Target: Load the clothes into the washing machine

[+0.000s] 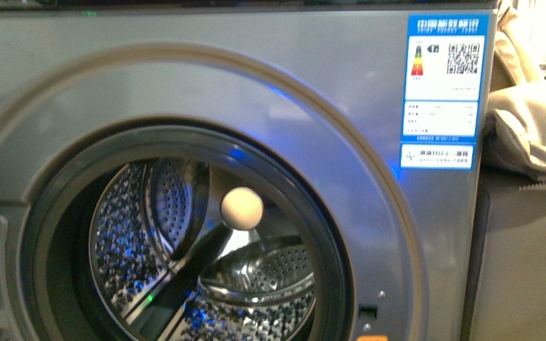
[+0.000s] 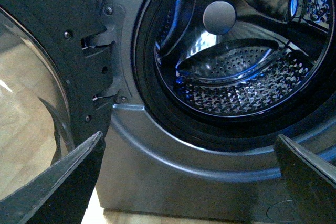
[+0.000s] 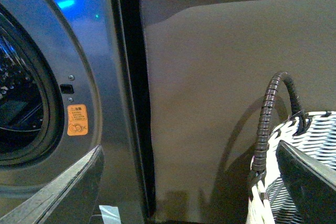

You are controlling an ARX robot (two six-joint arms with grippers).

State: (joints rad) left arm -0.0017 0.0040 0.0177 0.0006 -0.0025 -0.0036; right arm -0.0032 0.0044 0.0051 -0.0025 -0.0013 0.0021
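The silver-grey washing machine (image 1: 341, 106) fills the front view with its door open. Its perforated steel drum (image 1: 206, 263) looks empty, with a pale round hub (image 1: 242, 208) at the back. The dark grey clothes are out of view in every frame. My left gripper (image 2: 191, 177) is open and empty, facing the machine's lower front below the drum port (image 2: 236, 56). My right gripper (image 3: 191, 182) is open and empty, facing the gap between the machine (image 3: 79, 51) and a brown cabinet. Neither arm shows in the front view.
The open door (image 2: 47, 77) hangs at the machine's left in the left wrist view. A brown cabinet (image 3: 210, 93) stands right of the machine. A black-and-white woven basket (image 3: 294, 171) with a dark handle sits beside it. Cream-beige padded fabric (image 1: 533, 121) lies on the cabinet top.
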